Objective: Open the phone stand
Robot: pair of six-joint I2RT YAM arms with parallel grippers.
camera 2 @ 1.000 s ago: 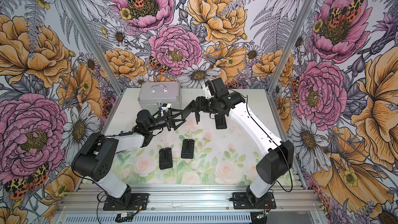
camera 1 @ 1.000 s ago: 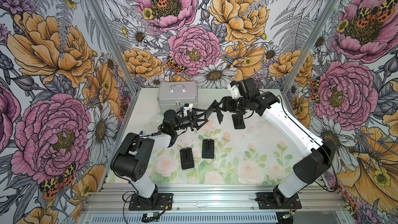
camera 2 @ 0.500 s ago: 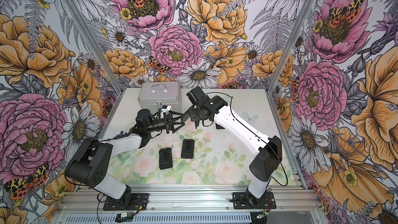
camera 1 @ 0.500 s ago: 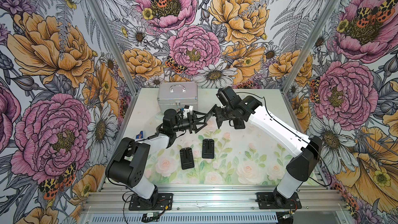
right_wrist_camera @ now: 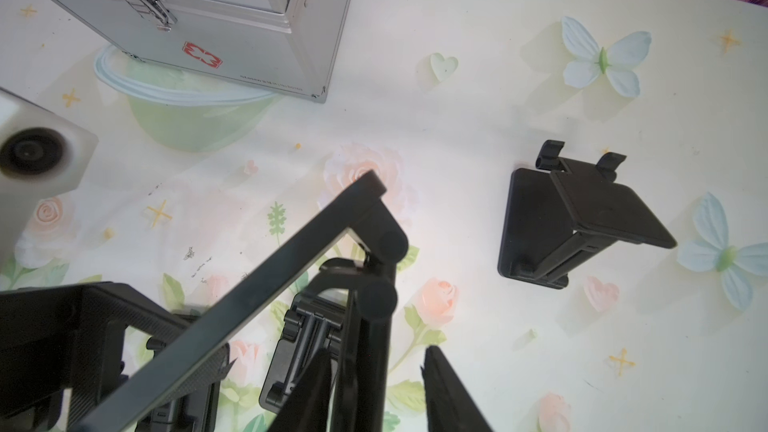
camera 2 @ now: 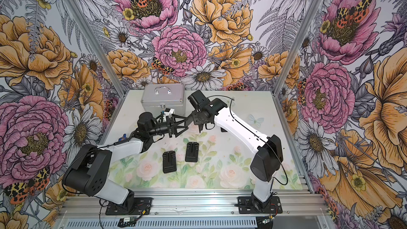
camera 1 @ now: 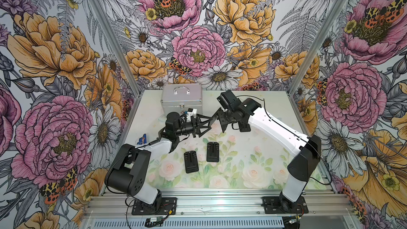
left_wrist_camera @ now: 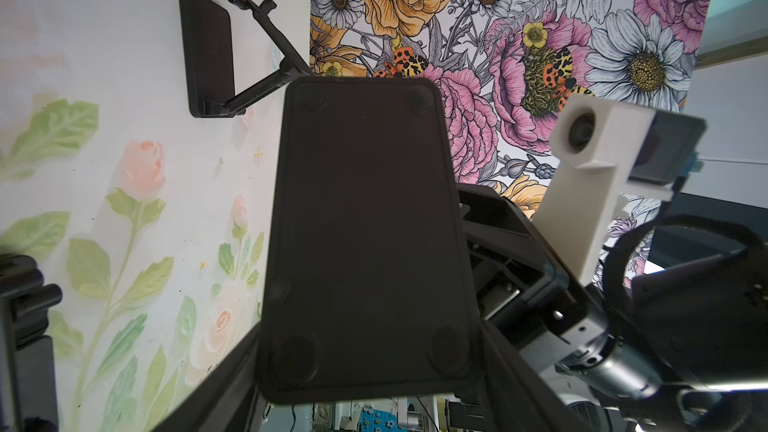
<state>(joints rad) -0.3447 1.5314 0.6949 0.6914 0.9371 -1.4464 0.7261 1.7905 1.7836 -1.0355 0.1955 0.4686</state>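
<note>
I'm holding the phone stand (left_wrist_camera: pixel 365 243) in the air over the middle of the counter (camera 1: pixel 253 161), between the two arms. The left gripper (camera 1: pixel 200 125) is clamping shut on the base plate, whose underside with its round feet is filling the left wrist view. The right gripper (right_wrist_camera: pixel 374 367) is straddling the stand's hinged arm (right_wrist_camera: pixel 365 326) with its jaws apart. A gap is showing on one side, so I'm judging that it isn't pinching yet, though from this angle I can't be sure.

I'm reading the task as partly done. In the right wrist view the plate and the hinged arm are already standing at an angle to each other, not folded flat. What I'm expecting is left: swinging the arm out fully, then setting the stand down.

One opened stand (right_wrist_camera: pixel 573 222) is sitting on the counter just right of the middle. Two folded stands (camera 1: pixel 191 162) are lying flat near the middle, side by side and apart. The silver case (camera 1: pixel 181 98) is sitting at the back, left of the middle.
</note>
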